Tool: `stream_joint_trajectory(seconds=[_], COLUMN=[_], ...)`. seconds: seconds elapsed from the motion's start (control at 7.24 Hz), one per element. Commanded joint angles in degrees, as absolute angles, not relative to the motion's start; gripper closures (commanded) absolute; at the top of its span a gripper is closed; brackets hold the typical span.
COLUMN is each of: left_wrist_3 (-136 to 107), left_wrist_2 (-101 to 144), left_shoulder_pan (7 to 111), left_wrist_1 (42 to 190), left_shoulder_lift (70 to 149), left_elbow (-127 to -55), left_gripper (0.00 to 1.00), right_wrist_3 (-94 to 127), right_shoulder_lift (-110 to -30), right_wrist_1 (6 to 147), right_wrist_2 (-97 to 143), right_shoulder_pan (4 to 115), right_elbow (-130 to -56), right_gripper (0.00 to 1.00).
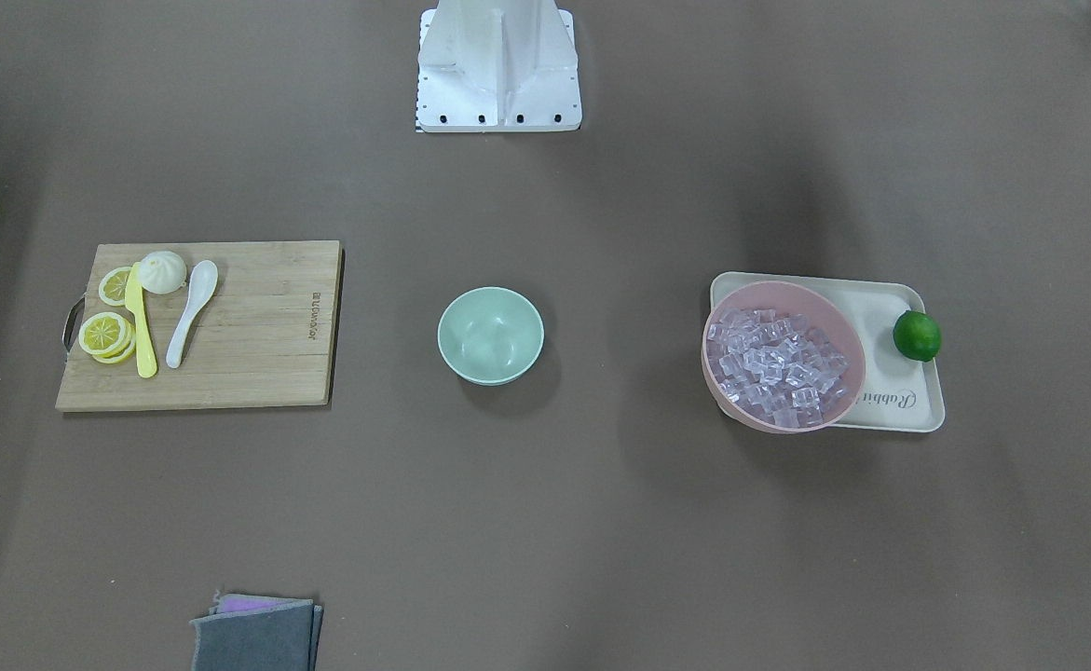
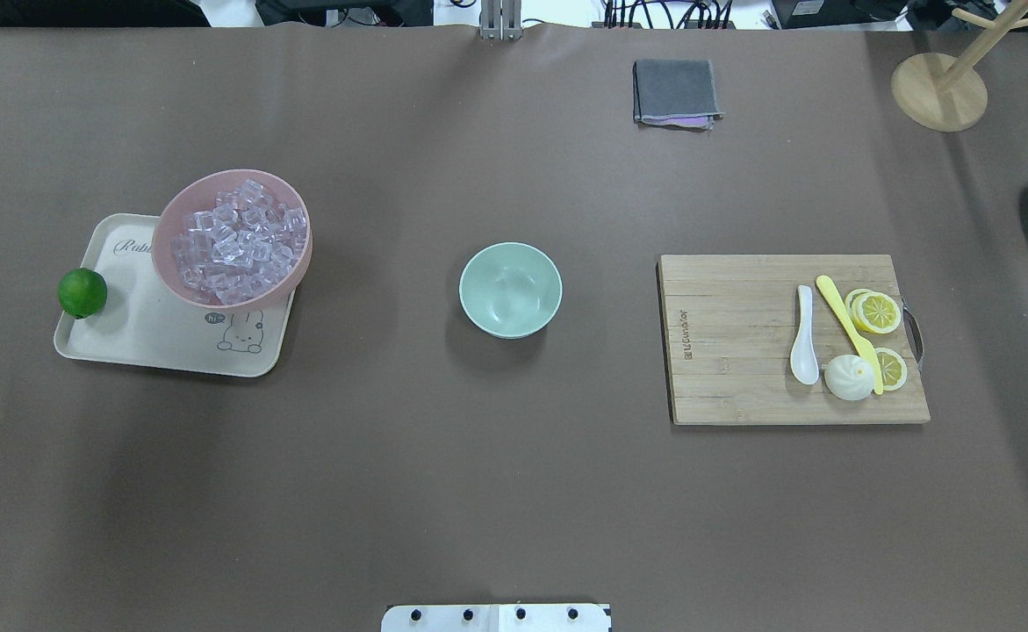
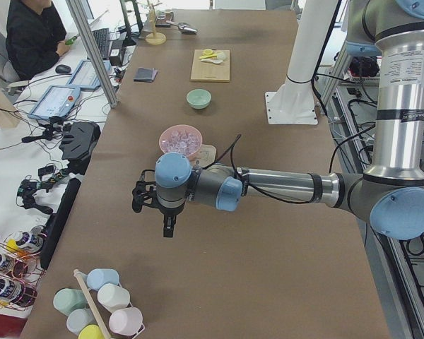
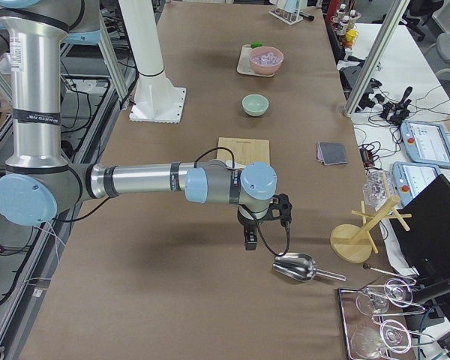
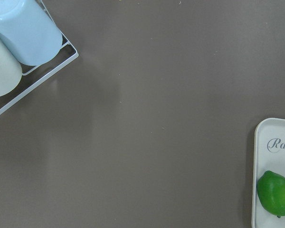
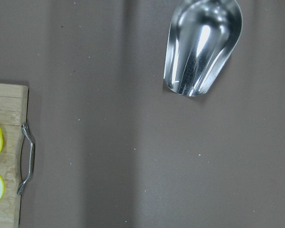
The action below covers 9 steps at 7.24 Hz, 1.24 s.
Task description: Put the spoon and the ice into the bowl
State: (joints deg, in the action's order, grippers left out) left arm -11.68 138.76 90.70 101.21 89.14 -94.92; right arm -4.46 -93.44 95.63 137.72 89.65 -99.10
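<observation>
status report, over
Left gripper, right gripper: over table ends, state unclear. Spoon on board, ice in pink bowl, green bowl empty. Knife beside spoon.

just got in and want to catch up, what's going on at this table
Nothing is being handled yet. The green bowl sits empty mid-table. The spoon lies on the cutting board, and the ice fills the pink bowl on the tray. Both arms hang over bare table at opposite ends, the left gripper beyond the tray, the right gripper beyond the board. Whether their jaws are open cannot be told.
</observation>
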Motion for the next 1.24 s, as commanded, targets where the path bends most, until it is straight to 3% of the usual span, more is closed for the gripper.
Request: stream_joint_trajectory(seconds=[0.0, 0.55, 0.83, 1.11], left_wrist_3=[-12.0, -12.0, -12.8, -14.6], left_wrist_2=[139.0, 139.1, 139.2, 138.3], left_shoulder_pan=[90.6, 88.9, 81.5, 74.3], left_wrist_1=[101.6, 101.9, 113.7, 116.7], left_shoulder_lift=[89.4, 90.3, 91.8, 97.4], left_elbow=[-95.5, -105.9, -105.7, -104.1], left_gripper=[0.02, 0.02, 0.02, 0.02], right_wrist_3=[-2.9, -2.1, -2.1, 2.6], right_shoulder_lift=[-93.3, -92.4, -90.3, -88.2], right_wrist_1=[95.6, 95.6, 95.6, 95.7], right_wrist_2=[137.6, 139.4, 139.5, 140.3], right_shoulder_pan=[89.5, 88.8, 88.8, 88.7], right_elbow=[-99.3, -102.0, -102.5, -103.7], right_gripper=[0.0, 0.0, 0.0, 0.0])
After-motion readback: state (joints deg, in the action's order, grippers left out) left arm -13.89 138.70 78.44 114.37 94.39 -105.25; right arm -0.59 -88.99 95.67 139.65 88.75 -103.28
